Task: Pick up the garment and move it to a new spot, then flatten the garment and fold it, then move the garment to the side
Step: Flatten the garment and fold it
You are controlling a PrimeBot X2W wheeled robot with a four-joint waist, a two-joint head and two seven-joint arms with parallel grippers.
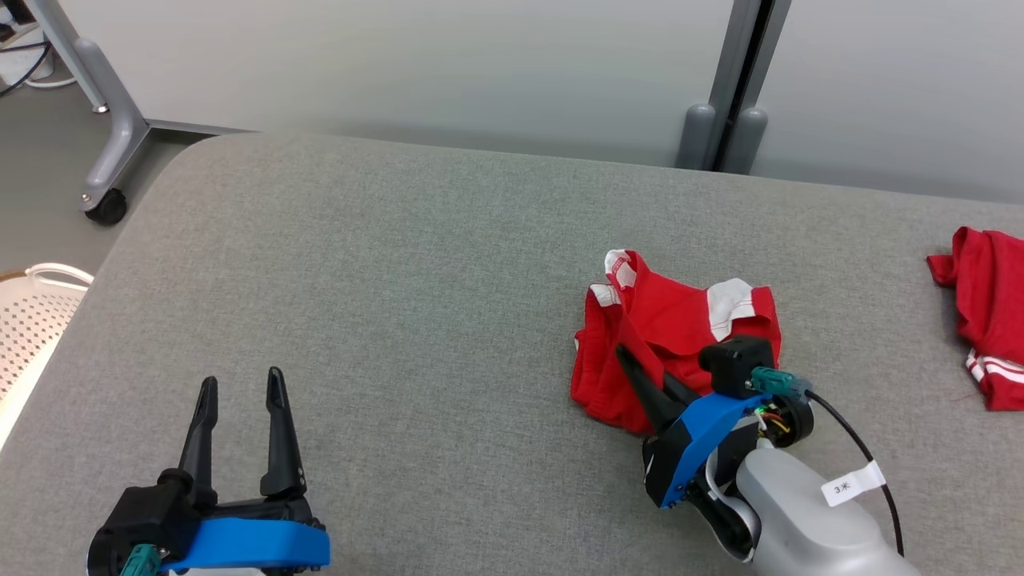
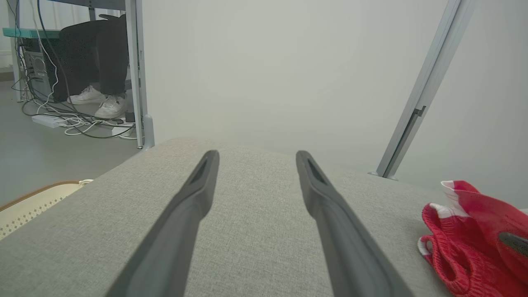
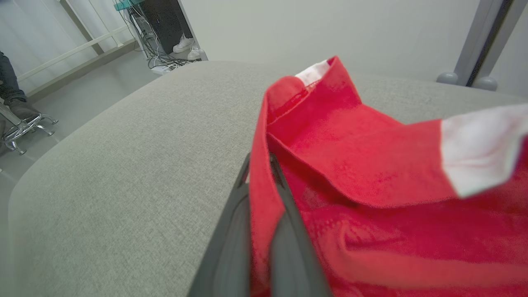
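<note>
Head view: one grey fabric-covered table (image 1: pixel 400 280) carries two garments. The crumpled red garment with white patches (image 1: pixel 664 320) lies right of centre. The second red garment with white stripes (image 1: pixel 988 312) lies at the right edge of the frame, well apart from the first. Two sets of dark fingers are present. The left fingers (image 1: pixel 280 440), at lower left, stand apart over bare table, well away from both garments. The right fingers (image 1: pixel 640 384) are together, clamped on the crumpled garment's lower-left part. In the right wrist view a raised red fold runs between them.
</note>
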